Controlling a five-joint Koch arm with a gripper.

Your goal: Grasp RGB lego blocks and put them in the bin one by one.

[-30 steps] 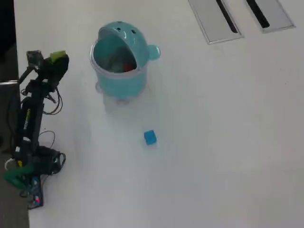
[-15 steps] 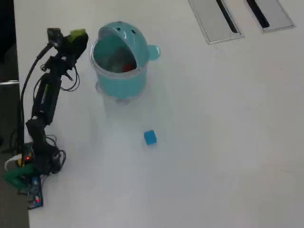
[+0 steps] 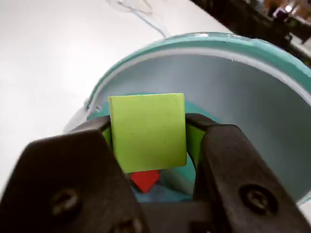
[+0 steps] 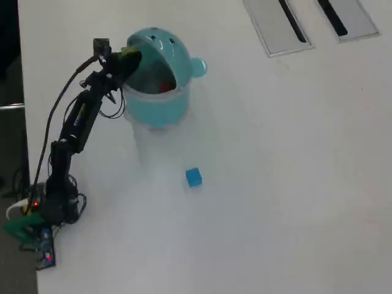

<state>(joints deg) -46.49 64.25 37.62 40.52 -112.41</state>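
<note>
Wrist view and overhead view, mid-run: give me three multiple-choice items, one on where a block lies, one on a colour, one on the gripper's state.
1. Where is the blue block?
A. In the bin
B. On the table, apart from the bin
C. In the gripper

2. What colour is the block lying inside the bin?
A. Red
B. Blue
C. White

3. What is the gripper doing?
A. Open and empty
B. Shut on the yellow-green block
C. Shut on the bin's rim

Answers:
1 B, it sits alone on the white table.
2 A, the red block shows below the jaws.
3 B, both jaws press the yellow-green block.
</note>
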